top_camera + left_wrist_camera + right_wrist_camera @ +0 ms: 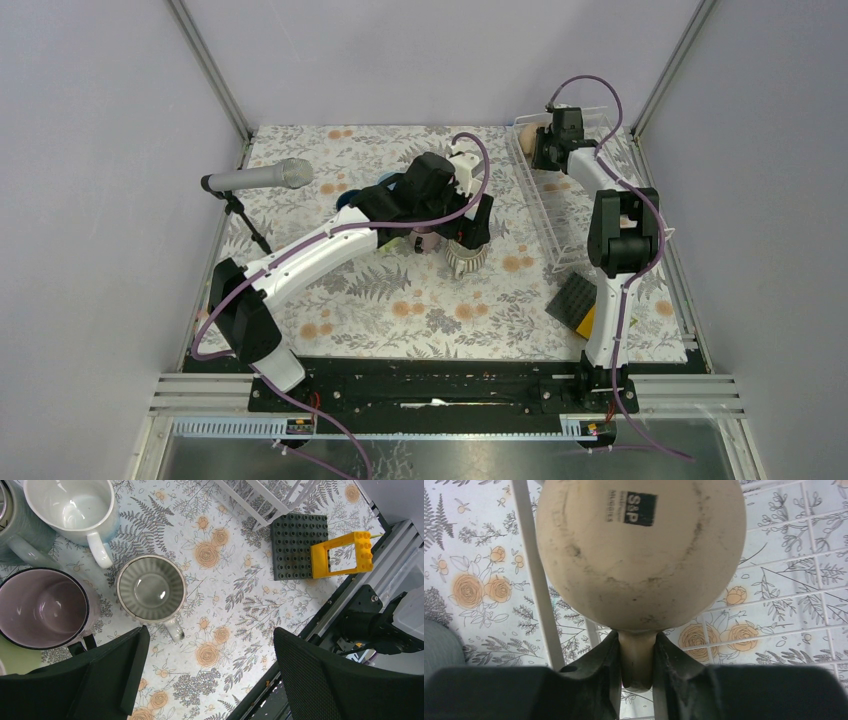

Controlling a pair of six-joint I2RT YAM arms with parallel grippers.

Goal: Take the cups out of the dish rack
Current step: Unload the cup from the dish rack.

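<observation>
The tan mug is shown with its round base turned to the right wrist camera. The cream surface is scuffed with dark marks, and a small black label is printed on it. Its handle is clamped from both sides between the closed fingers of the right gripper. The mug is located at the far end of the white wire dish rack, on the right side of the flowered table.

The left gripper is held above the table with its jaws wide apart. Below it, a grey striped mug, a white mug and a pink mug are standing upright.

The rim of the tan mug is hidden. In the top view the mug is mostly covered by the right arm. The small text on the label cannot be read. Further mugs are cut off at the left edge of the left wrist view.
</observation>
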